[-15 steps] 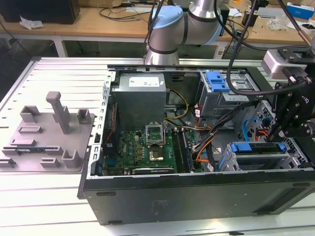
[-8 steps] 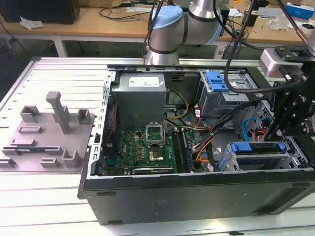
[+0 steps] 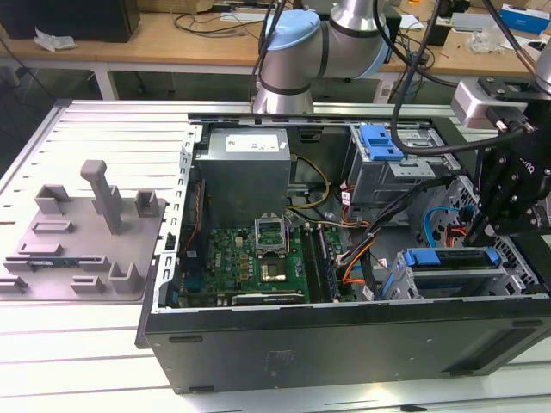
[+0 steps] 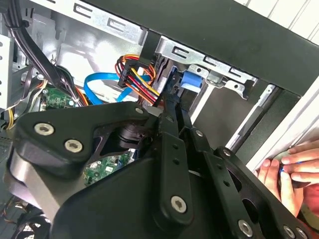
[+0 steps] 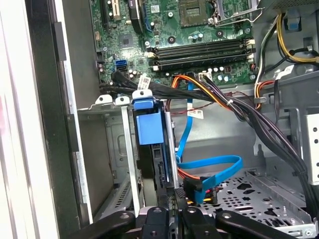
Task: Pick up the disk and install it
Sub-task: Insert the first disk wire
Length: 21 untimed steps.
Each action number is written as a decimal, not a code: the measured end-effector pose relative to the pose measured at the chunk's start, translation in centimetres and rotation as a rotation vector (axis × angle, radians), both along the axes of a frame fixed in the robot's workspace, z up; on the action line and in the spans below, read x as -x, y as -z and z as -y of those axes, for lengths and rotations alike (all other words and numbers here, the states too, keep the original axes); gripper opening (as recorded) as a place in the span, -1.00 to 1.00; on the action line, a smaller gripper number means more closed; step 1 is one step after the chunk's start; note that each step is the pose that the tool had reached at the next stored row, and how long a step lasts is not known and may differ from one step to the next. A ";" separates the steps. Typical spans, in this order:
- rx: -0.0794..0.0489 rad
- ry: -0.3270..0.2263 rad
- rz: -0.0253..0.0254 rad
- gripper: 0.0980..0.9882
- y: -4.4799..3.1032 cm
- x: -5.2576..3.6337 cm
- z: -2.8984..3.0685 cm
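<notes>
The disk (image 5: 149, 127), standing edgewise in the drive bay (image 5: 112, 149) at the case's front corner, is gripped by the clenched hand (image 5: 169, 211); seating is best achieved by keeping it square to the bay rails, clear of the blue cable (image 5: 209, 169).

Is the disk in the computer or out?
In. The disk, blue-framed, sits in the metal drive cage inside the open case.
</notes>
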<state>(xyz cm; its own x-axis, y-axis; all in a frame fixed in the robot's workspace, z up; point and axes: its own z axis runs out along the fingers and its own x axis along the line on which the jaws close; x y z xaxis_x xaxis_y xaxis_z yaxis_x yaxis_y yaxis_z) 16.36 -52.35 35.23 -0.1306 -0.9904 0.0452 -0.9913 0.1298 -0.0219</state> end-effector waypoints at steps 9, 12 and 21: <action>0.000 0.009 0.0000 -0.84 0.03 -0.05 0.00; 0.000 0.016 -0.0001 -0.84 0.09 -0.05 0.00; 0.000 0.019 0.0000 -0.84 0.11 0.00 0.07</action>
